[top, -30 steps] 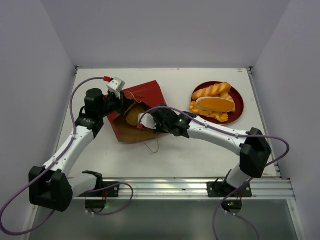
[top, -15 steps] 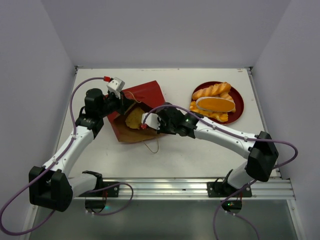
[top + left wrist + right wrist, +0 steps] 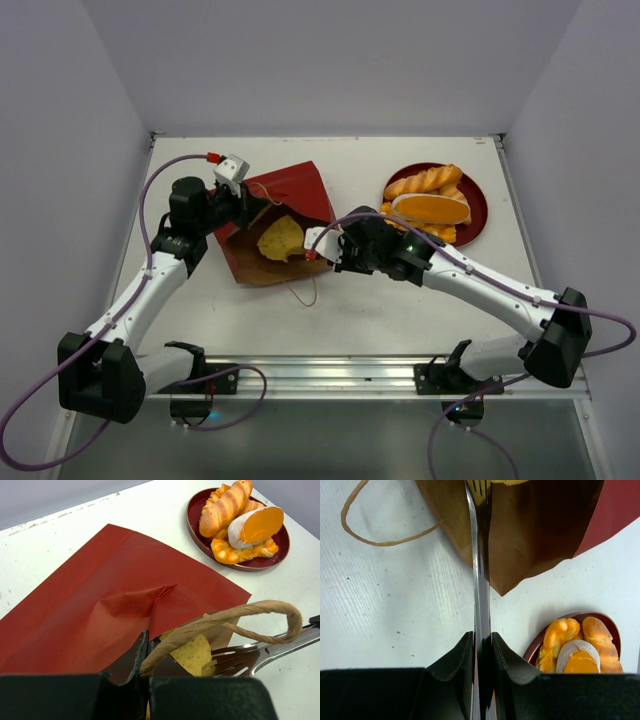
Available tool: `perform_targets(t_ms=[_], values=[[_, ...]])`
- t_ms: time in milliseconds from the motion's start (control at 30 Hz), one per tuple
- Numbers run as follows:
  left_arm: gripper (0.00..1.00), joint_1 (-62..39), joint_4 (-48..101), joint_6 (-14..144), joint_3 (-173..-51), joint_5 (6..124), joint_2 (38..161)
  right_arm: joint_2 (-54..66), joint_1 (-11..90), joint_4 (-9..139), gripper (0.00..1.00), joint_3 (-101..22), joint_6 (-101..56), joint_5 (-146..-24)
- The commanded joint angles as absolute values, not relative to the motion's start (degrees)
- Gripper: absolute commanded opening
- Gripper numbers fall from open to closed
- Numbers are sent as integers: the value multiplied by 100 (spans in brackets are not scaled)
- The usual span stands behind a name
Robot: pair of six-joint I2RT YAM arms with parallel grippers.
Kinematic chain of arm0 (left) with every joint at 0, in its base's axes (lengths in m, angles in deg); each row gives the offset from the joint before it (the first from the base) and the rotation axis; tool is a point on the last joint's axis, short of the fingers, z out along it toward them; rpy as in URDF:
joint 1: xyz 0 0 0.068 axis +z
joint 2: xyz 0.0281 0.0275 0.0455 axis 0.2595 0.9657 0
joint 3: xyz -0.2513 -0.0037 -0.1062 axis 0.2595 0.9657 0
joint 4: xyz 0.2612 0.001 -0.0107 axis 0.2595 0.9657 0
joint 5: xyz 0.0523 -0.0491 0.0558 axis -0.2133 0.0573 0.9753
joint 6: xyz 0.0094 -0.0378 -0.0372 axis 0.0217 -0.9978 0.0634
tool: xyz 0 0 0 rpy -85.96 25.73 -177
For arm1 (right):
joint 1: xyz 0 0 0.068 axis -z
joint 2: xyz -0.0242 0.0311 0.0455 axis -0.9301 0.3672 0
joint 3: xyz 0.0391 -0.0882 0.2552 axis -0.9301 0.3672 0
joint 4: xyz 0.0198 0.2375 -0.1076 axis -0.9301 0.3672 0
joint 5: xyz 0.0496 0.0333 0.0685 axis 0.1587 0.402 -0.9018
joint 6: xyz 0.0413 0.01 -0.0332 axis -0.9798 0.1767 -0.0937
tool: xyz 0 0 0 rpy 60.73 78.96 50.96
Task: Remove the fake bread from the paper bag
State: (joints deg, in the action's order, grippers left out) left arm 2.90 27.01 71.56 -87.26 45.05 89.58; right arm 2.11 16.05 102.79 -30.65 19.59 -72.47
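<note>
Overhead, the paper bag (image 3: 295,190) lies toward the table's (image 3: 350,310) far-left corner, with a yellow bread piece (image 3: 280,238) at its mouth. Only the wrist cameras show the left gripper (image 3: 145,642) pinching the bag's rim and the right gripper (image 3: 481,639) clamped on a metal utensil (image 3: 477,555). More bread (image 3: 428,182) fills the plate (image 3: 479,205) at far right; white tabletop runs along the near edge.

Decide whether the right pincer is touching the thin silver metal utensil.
Touching. The right wrist view shows the right pincer shut on the thin silver metal utensil, its handle clamped between both black fingers.
</note>
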Motion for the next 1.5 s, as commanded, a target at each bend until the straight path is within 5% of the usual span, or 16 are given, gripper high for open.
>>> perform_targets(t_ms=[0, 1067, 1467], values=[[0, 274, 2649, 7249, -8710, 4581, 8911, -210, 1642, 10320, 0, -2961, 2001, -7476], [0, 291, 2675, 7223, -8667, 5161, 9183, -2460, 2240, 11093, 0, -2222, 2361, -8276], [0, 309, 2701, 7276, -8649, 5196, 9166, -3023, 3241, 11006, 0, -2099, 2203, -7889]])
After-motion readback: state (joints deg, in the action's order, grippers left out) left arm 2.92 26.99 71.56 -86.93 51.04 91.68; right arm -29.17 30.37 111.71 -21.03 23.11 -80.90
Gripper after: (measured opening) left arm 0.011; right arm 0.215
